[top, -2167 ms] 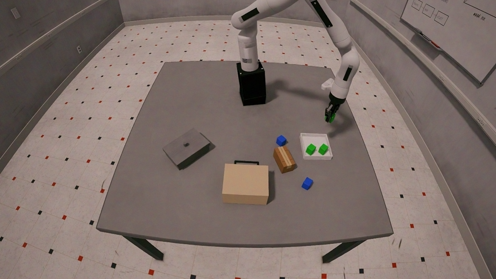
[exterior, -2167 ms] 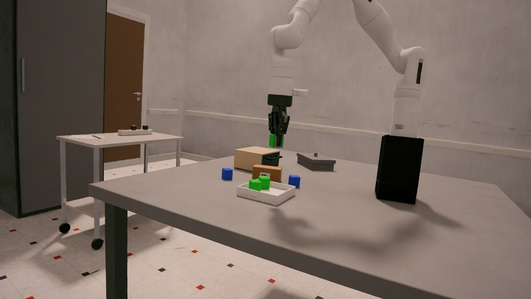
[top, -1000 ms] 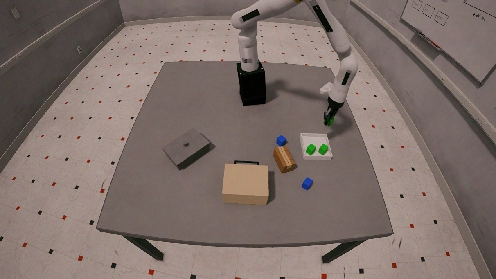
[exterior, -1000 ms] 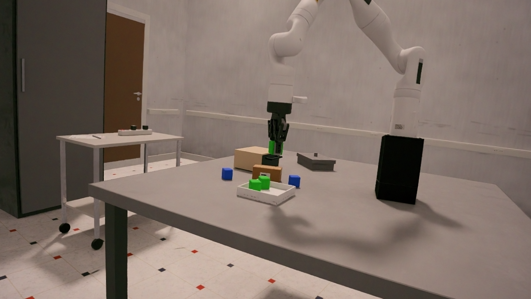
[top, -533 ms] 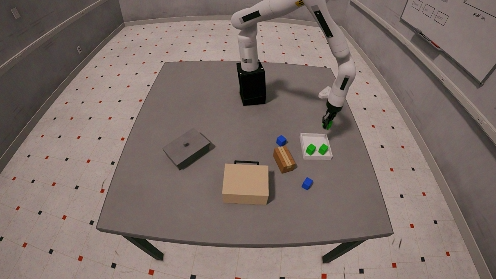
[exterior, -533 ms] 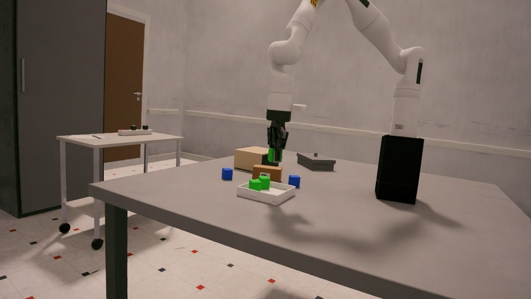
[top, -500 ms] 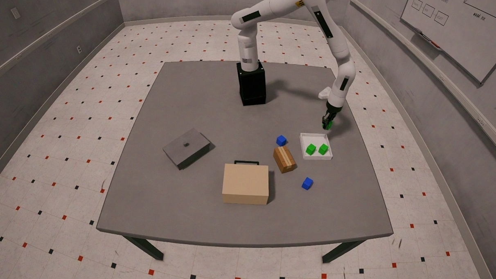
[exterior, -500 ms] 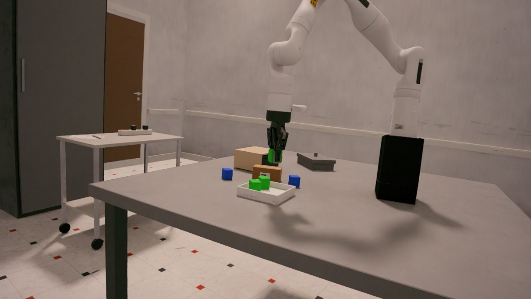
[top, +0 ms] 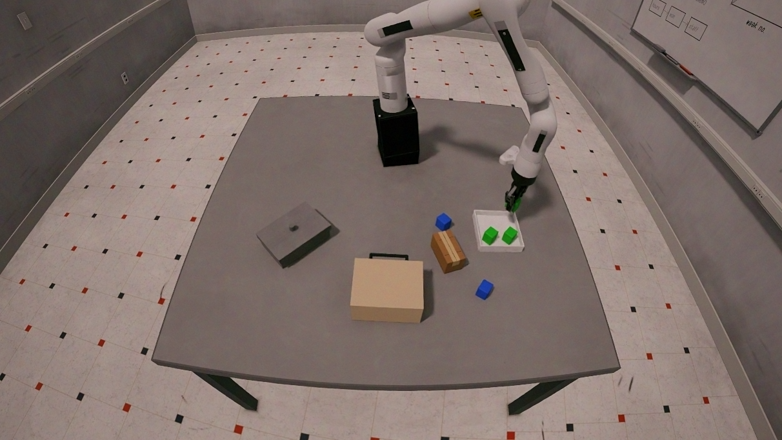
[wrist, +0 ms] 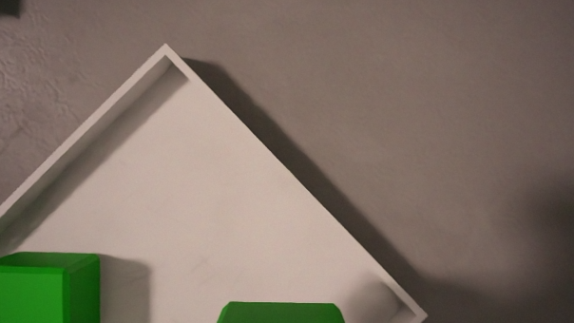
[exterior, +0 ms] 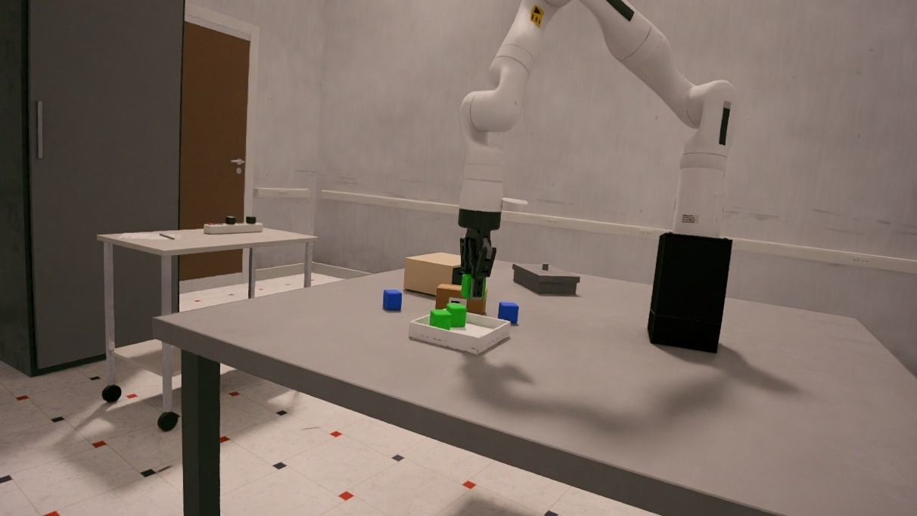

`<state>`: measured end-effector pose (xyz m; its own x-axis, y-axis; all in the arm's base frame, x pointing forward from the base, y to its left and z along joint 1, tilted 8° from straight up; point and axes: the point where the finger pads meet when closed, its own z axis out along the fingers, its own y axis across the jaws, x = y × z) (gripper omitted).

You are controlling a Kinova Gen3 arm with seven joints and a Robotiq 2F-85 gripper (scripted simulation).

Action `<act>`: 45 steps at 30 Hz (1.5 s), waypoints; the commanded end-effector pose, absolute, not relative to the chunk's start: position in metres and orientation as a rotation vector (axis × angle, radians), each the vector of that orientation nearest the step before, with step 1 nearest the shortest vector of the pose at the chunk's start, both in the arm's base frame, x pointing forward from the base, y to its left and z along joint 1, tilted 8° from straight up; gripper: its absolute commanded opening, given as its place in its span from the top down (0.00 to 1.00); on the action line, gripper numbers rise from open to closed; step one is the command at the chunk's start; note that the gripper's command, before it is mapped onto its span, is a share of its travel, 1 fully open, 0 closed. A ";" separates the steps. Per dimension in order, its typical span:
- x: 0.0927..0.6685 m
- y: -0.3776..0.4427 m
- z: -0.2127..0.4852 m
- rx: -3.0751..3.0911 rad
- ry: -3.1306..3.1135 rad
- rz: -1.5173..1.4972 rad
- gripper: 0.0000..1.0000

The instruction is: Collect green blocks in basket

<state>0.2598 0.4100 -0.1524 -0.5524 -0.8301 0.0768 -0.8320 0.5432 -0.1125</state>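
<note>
From left to right in the top view, I have the metal box (top: 293,234) (exterior: 545,283) with its lid on, then the light wooden cabinet (top: 387,284) (exterior: 430,272), a cardboard box (top: 448,251) (exterior: 442,299) between two blue blocks, and the white basket (top: 500,250) (exterior: 442,341) (wrist: 295,179) containing two green blocks; my gripper (top: 513,204) (exterior: 475,288) pinches a third green block (top: 516,205) (exterior: 466,286) above the basket's edge

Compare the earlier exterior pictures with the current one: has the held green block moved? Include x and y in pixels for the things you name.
Yes: the held green block (top: 516,204) (exterior: 467,286) is lower, closer to the white basket (top: 500,248) (exterior: 442,338).
</note>
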 end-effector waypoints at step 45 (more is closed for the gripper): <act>0.264 0.402 -0.224 1.480 -2.749 0.211 0.90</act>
<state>0.2635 0.4007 -0.2240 -0.5524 -0.8300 0.0768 -0.8320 0.5433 -0.1126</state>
